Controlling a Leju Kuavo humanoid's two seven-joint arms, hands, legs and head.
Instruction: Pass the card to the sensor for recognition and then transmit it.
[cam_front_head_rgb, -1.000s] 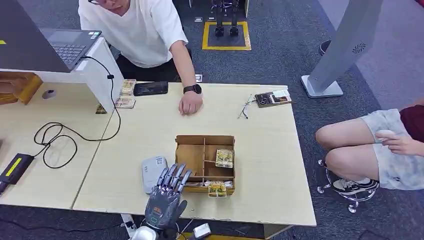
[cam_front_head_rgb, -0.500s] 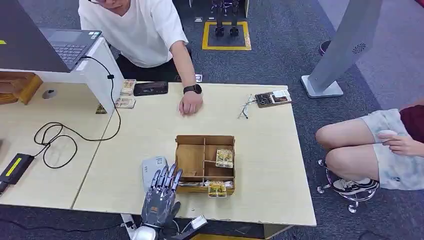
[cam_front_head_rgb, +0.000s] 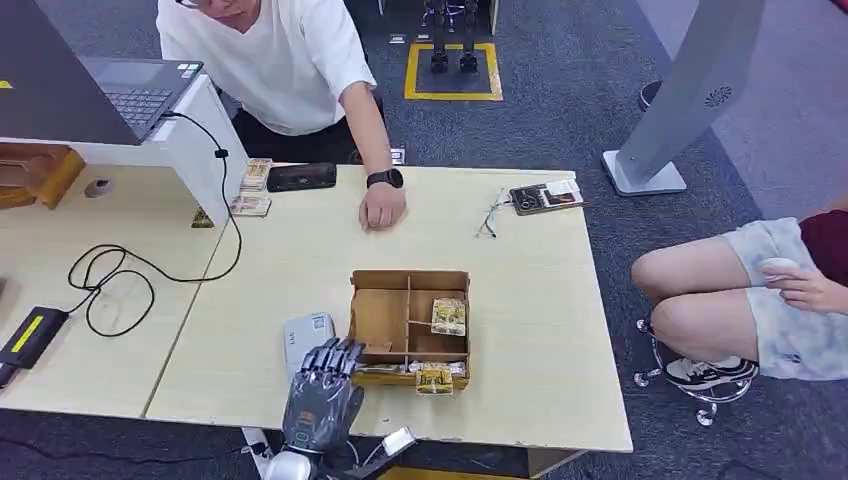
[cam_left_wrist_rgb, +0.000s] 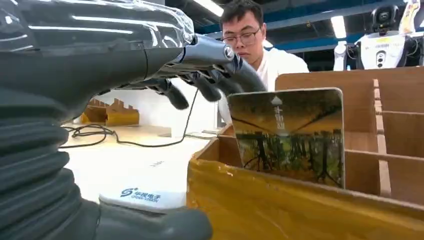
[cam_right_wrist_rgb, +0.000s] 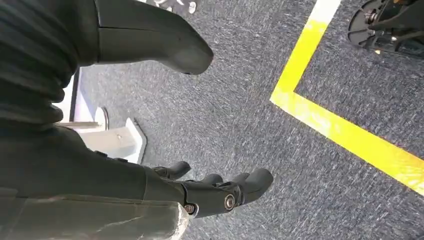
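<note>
Fingers spread, left robot hand (cam_front_head_rgb: 322, 395) (holding nothing) hovers between sensor (cam_front_head_rgb: 305, 337) and card (cam_front_head_rgb: 434, 379).

High head view; close wrist views

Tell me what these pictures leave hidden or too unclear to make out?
- Card reader, head view: near part hidden under the left hand.
- Upright card, left wrist view: lower edge hidden behind the wooden box wall; its print is too small to read.
- Stacked cards, head view: too small to tell apart.
</note>
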